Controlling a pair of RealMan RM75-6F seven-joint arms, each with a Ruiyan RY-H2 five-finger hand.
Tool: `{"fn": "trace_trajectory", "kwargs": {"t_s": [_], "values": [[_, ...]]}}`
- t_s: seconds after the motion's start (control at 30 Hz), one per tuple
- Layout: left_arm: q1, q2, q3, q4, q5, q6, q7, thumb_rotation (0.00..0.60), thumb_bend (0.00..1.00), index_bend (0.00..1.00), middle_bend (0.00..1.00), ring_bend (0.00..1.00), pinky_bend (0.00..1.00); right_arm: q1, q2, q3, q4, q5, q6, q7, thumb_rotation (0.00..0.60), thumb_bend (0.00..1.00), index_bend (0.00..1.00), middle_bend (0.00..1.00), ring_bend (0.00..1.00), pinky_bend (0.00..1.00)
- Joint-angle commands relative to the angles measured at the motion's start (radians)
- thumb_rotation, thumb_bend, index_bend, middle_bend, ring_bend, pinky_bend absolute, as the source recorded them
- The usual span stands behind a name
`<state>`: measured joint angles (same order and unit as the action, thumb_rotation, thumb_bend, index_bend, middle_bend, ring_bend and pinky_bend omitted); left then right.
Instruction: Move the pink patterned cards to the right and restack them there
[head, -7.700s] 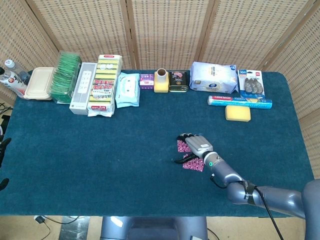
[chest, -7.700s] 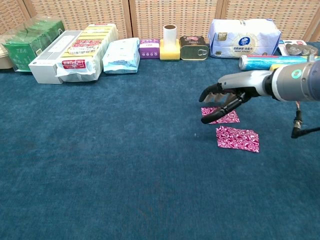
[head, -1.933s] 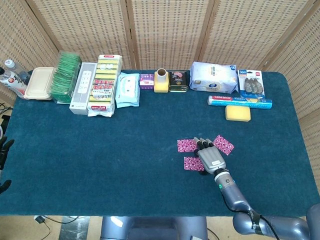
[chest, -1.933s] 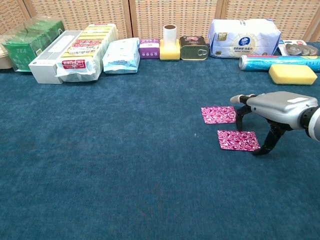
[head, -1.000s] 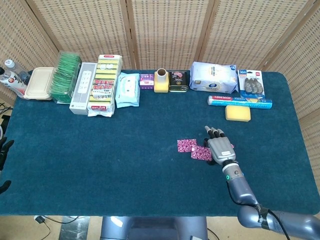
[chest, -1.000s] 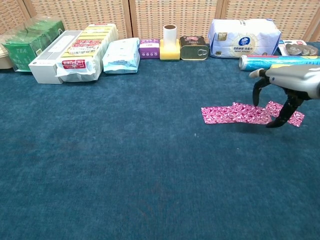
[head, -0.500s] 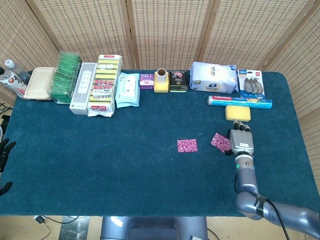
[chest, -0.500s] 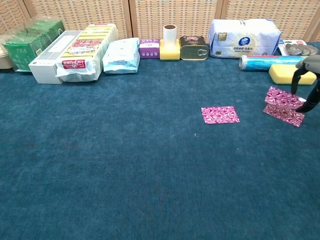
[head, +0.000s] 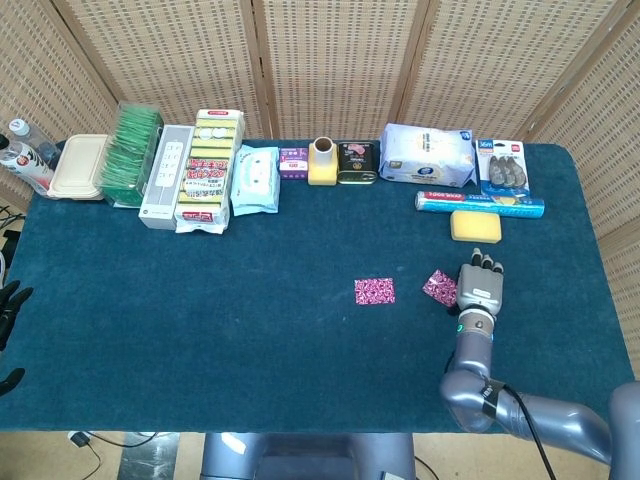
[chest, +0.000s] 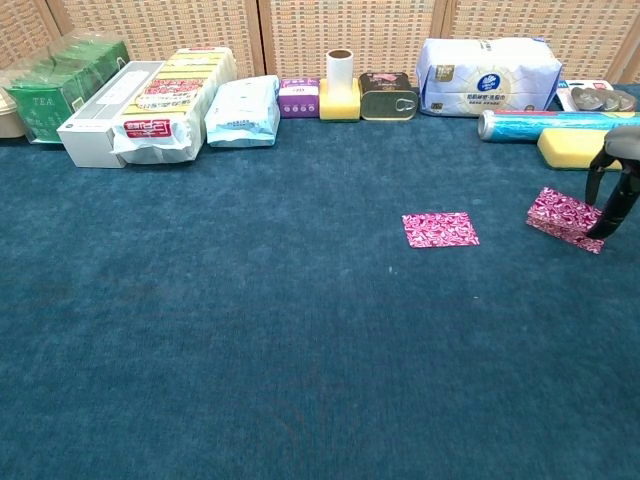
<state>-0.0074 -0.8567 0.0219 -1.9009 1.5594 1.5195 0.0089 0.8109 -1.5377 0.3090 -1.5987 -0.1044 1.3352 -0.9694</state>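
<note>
One pink patterned card (head: 374, 291) (chest: 440, 229) lies flat by itself near the table's middle. Two more pink cards (head: 440, 287) (chest: 565, 217) lie overlapped to its right, the upper one slightly askew. My right hand (head: 481, 283) (chest: 614, 190) stands over their right edge with its fingertips (chest: 603, 226) pointing down and touching the upper card. Whether it still pinches that card is unclear. My left hand (head: 8, 300) hangs off the table's left edge, fingers apart and holding nothing.
A yellow sponge (head: 475, 226) (chest: 575, 147) and a blue foil roll (head: 480, 204) lie just behind the right hand. Boxes, packets, a tin (head: 356, 163) and a tissue pack (head: 428, 156) line the back edge. The blue cloth table (head: 250, 300) spreads to the front and left.
The right hand has moved well to the right, and the upper card now sits more squarely over the lower one. The lone card has not moved.
</note>
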Motion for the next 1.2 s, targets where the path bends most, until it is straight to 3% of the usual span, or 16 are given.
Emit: {"fn": "trace_trajectory", "kwargs": {"t_s": [0.03, 1.2], "values": [[0.001, 0.002, 0.002, 0.002, 0.0, -0.001, -0.008, 0.6, 0.1, 0.0, 0.0, 0.0, 0.08, 0.0, -0.01, 0.003, 0.021, 0.005, -0.005, -0.004, 0.587, 0.26, 0.42, 0.0, 0.0, 0.08], [-0.009, 0.01, -0.002, 0.011, -0.016, -0.021, -0.033, 0.6, 0.1, 0.0, 0.0, 0.0, 0.08, -0.01, -0.055, 0.033, 0.111, 0.023, -0.064, -0.007, 0.586, 0.26, 0.4, 0.0, 0.0, 0.09]]}}
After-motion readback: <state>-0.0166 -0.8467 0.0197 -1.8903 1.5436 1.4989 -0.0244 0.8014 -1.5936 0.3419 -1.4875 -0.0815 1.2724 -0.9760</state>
